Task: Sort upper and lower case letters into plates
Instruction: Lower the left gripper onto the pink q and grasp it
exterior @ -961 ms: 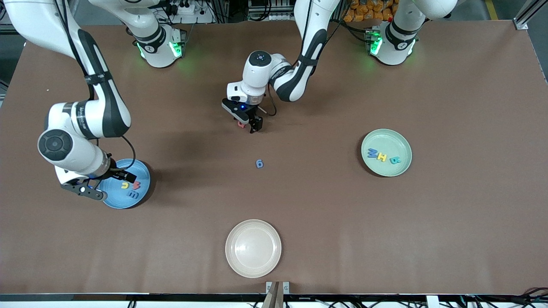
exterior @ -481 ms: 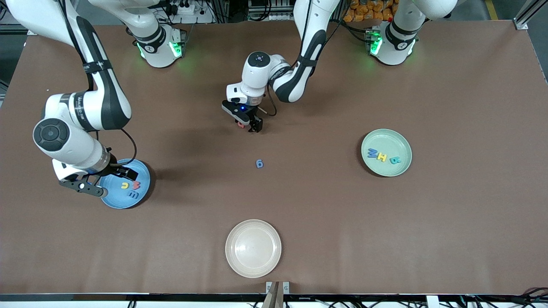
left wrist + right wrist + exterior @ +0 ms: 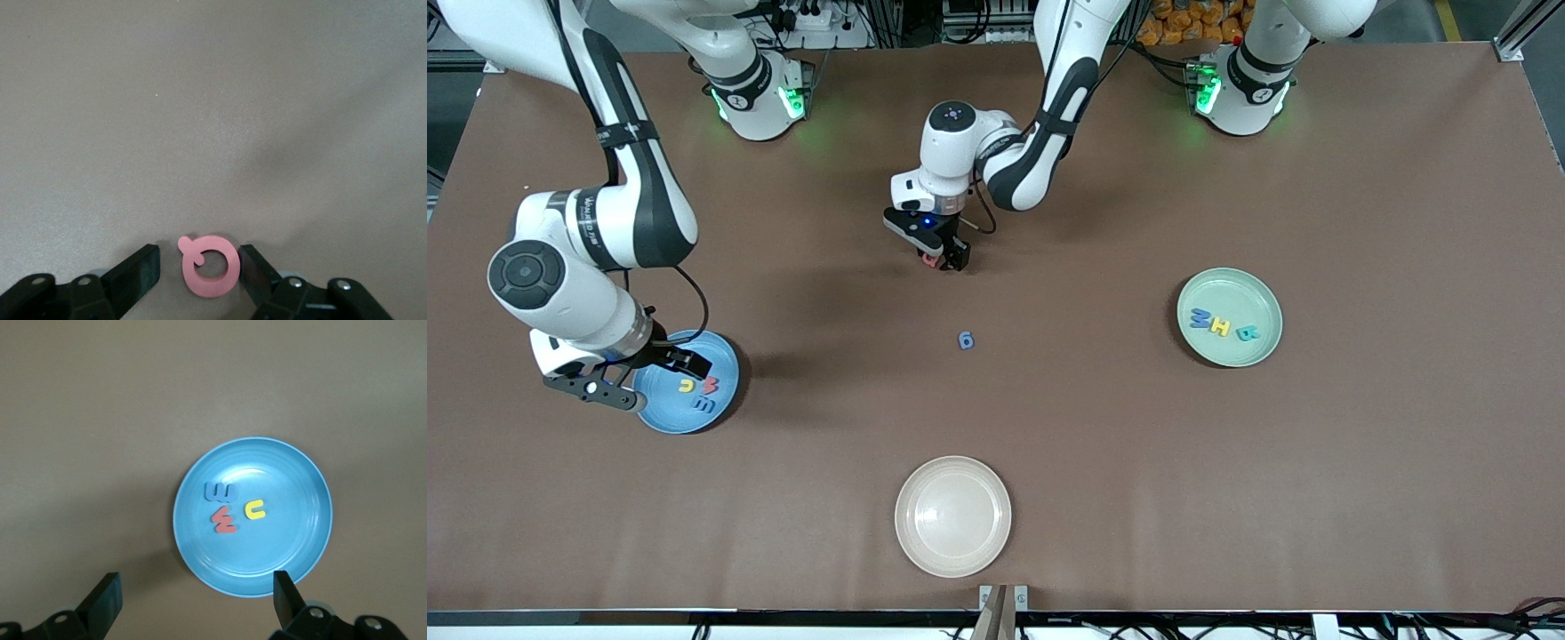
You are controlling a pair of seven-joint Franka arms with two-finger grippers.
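Low at table middle, left gripper (image 3: 199, 270) jaws open astride pink letter (image 3: 210, 265); right gripper (image 3: 193, 599) open above blue plate (image 3: 303, 520).

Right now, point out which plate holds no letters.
The cream-white plate, nearest the front camera, is bare. The mint green plate and the sky blue plate each hold three letters.

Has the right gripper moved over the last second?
Yes. The right gripper has risen slightly, still above the blue plate.
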